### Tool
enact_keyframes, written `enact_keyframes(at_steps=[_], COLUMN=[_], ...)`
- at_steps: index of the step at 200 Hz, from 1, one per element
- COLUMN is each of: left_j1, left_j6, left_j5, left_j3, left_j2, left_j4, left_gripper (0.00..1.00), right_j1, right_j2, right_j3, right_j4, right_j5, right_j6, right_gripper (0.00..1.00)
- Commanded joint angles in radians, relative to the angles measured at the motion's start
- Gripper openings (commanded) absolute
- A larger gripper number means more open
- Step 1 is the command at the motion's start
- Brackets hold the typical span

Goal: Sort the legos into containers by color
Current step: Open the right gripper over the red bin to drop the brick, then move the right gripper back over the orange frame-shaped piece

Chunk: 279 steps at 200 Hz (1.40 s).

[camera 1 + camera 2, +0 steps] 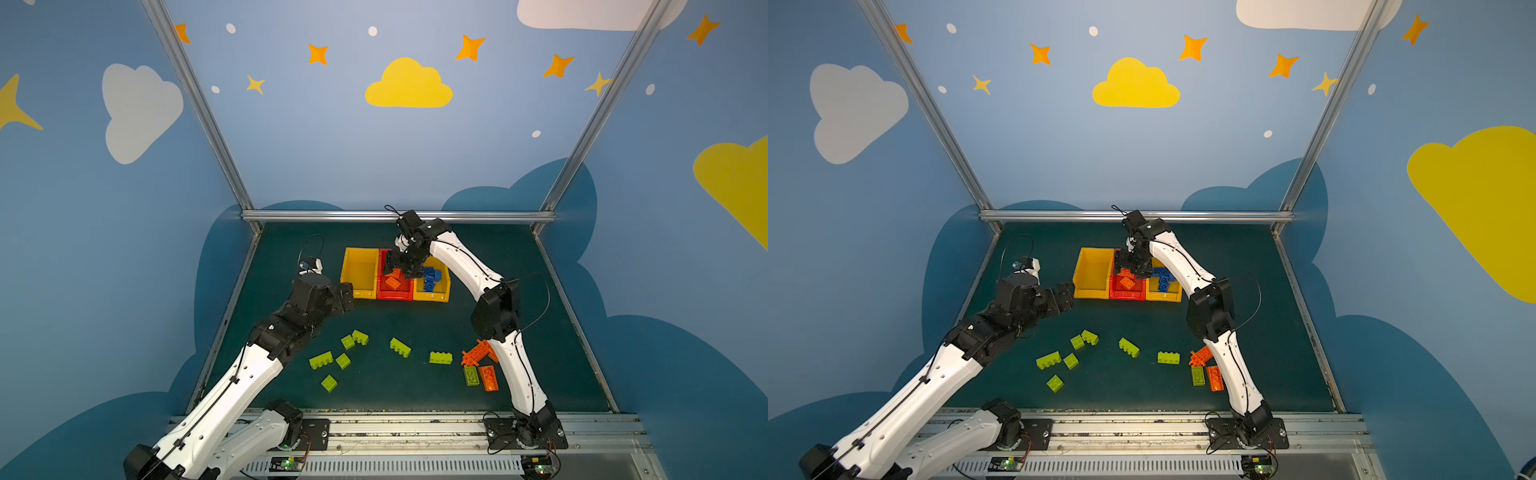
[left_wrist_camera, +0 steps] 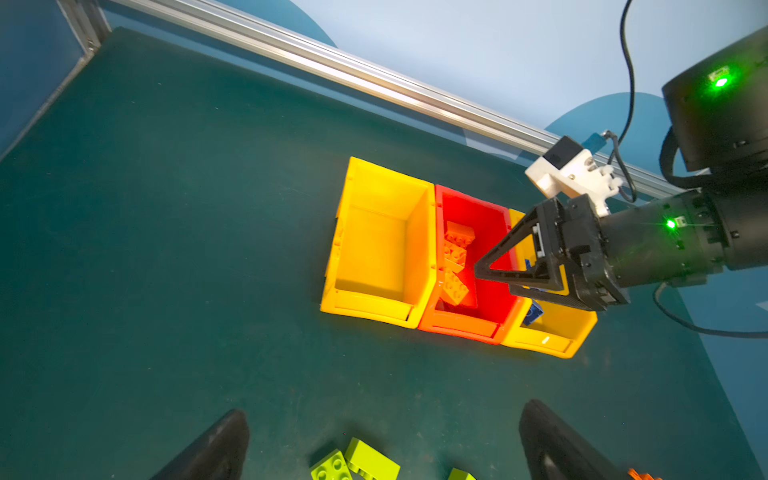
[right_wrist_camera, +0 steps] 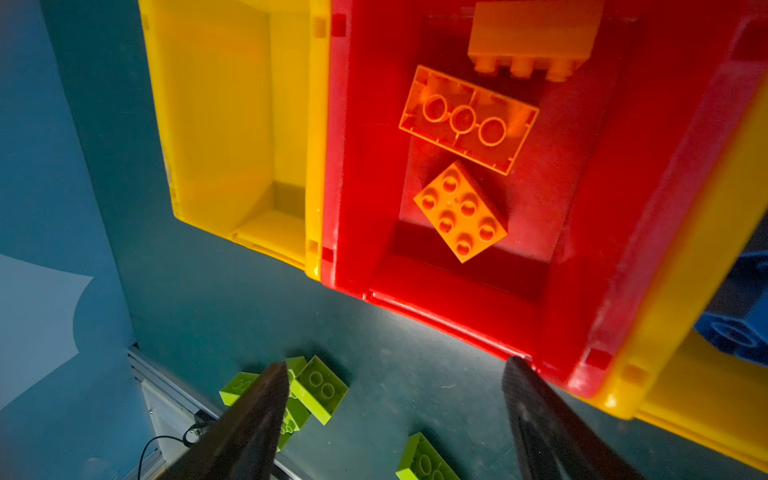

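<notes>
Hovering over the red bin [image 3: 457, 316] at drop-off, right gripper [image 3: 397, 363] is shown spread and empty, left gripper [image 2: 384, 411] open; loose orange legos [image 1: 480, 353], apparently heaped, must be grasped next

place: robot test booth | cue: aluminium frame [image 1: 399, 216], cloud-painted walls [image 1: 311, 145]

Blue walls [image 1: 332, 158] all round us, painted with a yellow cloud [image 1: 408, 85], white clouds [image 1: 139, 110] and orange stars [image 1: 318, 54] (quite the nursery look). Silver aluminium posts [image 1: 201, 108] mark the corners, and a rail [image 1: 324, 215] runs along the back. A dark green mat [image 1: 415, 320] covers the tabletop, evenly lit.
</notes>
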Motion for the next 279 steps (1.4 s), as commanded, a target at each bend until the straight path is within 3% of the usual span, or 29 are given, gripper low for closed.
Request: enact_keyframes(at_steps=[1, 73, 138, 198, 279], left_j1=[0.005, -0.02, -0.166, -0.258, -0.269], left_j6=[0.024, 0.013, 0.085, 0.138, 0.149], left_j5=[0.066, 0.34, 0.438, 0.478, 0.443], left_j3=[0.023, 0.038, 0.128, 0.208, 0.21], left_j2=[0.02, 0.169, 0.323, 0.413, 0.404], left_j4=[0.047, 0.173, 0.172, 0.135, 0.12], left_gripper=[1.0, 1.0, 1.0, 1.0, 1.0], right_j1=[-0.008, -0.087, -0.093, -0.093, -0.142], right_j2=[-0.134, -0.7, -1.081, -1.227, -1.081], right_j3=[-0.112, -0.945, -1.427, -1.615, -1.581], right_j4=[-0.032, 0.114, 0.16, 0.193, 0.255], right_j5=[0.047, 0.217, 0.27, 0.304, 0.339], right_j6=[-0.007, 0.146, 0.408, 0.531, 0.519], right_gripper=[0.79, 0.79, 0.77, 0.77, 0.76])
